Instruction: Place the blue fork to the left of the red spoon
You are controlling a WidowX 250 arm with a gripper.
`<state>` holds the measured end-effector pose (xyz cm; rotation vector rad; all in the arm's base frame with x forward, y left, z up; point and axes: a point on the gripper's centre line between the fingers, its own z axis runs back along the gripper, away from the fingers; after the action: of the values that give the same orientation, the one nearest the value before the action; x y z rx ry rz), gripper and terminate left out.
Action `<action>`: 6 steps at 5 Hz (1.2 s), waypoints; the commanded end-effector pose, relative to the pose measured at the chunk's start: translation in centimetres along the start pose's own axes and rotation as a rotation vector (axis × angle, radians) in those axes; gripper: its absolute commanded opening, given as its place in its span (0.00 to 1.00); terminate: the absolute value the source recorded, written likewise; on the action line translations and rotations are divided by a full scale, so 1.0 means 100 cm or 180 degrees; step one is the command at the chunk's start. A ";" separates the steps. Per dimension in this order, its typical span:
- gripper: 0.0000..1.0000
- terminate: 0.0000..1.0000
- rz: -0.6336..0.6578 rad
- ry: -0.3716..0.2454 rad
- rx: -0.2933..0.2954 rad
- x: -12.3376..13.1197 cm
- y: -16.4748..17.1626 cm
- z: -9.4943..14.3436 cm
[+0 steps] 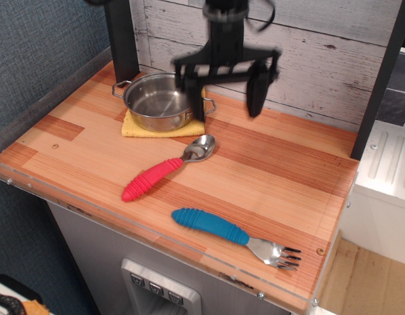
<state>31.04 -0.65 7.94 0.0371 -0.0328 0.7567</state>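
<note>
The blue fork lies near the table's front edge, its blue handle to the left and its metal tines to the right. The red spoon lies diagonally in the middle of the table, its bowl up right near the yellow cloth. My gripper hangs open and empty above the back of the table, blurred with motion, well behind both utensils.
A steel pot sits on a yellow cloth at the back left. A black post stands behind it. The wooden table has a clear plastic lip along its front edge.
</note>
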 end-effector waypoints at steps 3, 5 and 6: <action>1.00 0.00 0.2502 -0.0055 -0.0320 -0.075 0.027 -0.015; 1.00 0.00 0.2533 -0.0290 -0.0422 -0.074 0.020 -0.025; 1.00 0.00 0.2595 -0.0257 -0.0391 -0.071 0.014 -0.030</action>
<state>24.04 -3.66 3.88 -0.0417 -0.1562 1.5661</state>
